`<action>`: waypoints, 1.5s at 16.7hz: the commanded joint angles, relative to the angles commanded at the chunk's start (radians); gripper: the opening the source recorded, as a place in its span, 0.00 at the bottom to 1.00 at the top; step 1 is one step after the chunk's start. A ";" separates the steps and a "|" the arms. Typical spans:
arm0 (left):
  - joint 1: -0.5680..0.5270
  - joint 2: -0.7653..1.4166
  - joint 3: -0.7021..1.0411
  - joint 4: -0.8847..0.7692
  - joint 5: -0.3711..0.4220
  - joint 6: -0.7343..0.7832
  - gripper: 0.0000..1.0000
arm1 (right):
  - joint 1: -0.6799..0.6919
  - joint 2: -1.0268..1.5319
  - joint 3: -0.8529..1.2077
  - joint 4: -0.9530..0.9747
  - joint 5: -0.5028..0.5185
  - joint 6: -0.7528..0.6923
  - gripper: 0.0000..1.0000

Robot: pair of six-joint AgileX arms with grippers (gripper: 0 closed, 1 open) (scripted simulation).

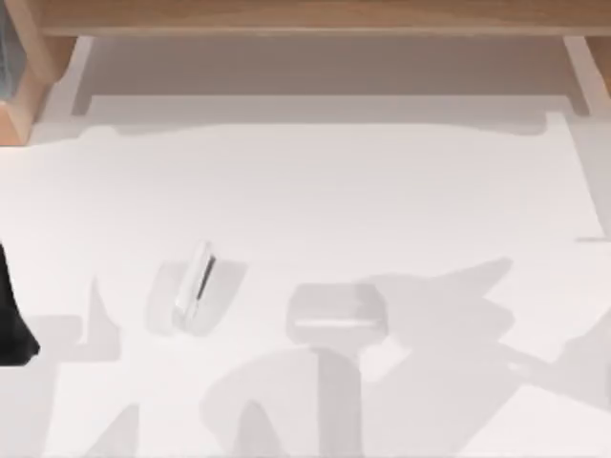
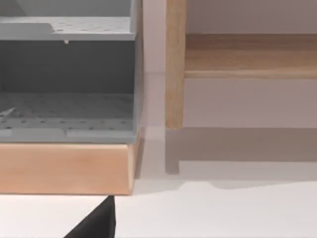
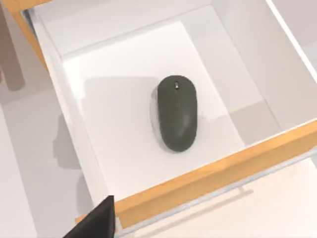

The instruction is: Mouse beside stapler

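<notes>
The stapler (image 1: 196,284), a slim white bar with a dark slit, lies on the white table left of centre in the top view. The mouse (image 3: 177,113), a dark grey-green oval, rests inside an open white drawer (image 3: 124,163) with a wooden front, seen from above in the right wrist view. A black part of my right gripper (image 3: 96,222) shows over the drawer's front edge, apart from the mouse. A similar black part of my left gripper (image 2: 96,222) hangs over the table near a wooden-based shelf.
A pale boxy shadow lies on the table right of the stapler. A black shape (image 1: 11,324) stands at the table's left edge. A grey shelf unit (image 2: 67,74) on a wooden base and a wooden post (image 2: 175,64) line the back.
</notes>
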 joint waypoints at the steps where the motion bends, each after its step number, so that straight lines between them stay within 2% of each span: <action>1: 0.000 0.000 0.000 0.000 0.000 0.000 1.00 | -0.004 0.069 0.070 -0.031 0.000 -0.002 1.00; 7: 0.000 0.000 0.000 0.000 0.000 0.000 1.00 | -0.038 0.418 0.401 -0.235 -0.009 -0.020 1.00; 16: 0.000 0.000 0.000 0.000 0.000 0.000 1.00 | -0.009 1.035 0.887 -0.441 -0.025 -0.042 1.00; 20: 0.000 0.000 0.000 0.000 0.000 0.000 1.00 | -0.003 1.156 0.995 -0.476 -0.026 -0.034 1.00; 25: 0.000 0.000 0.000 0.000 0.000 0.000 1.00 | -0.001 1.169 1.006 -0.480 -0.026 -0.032 1.00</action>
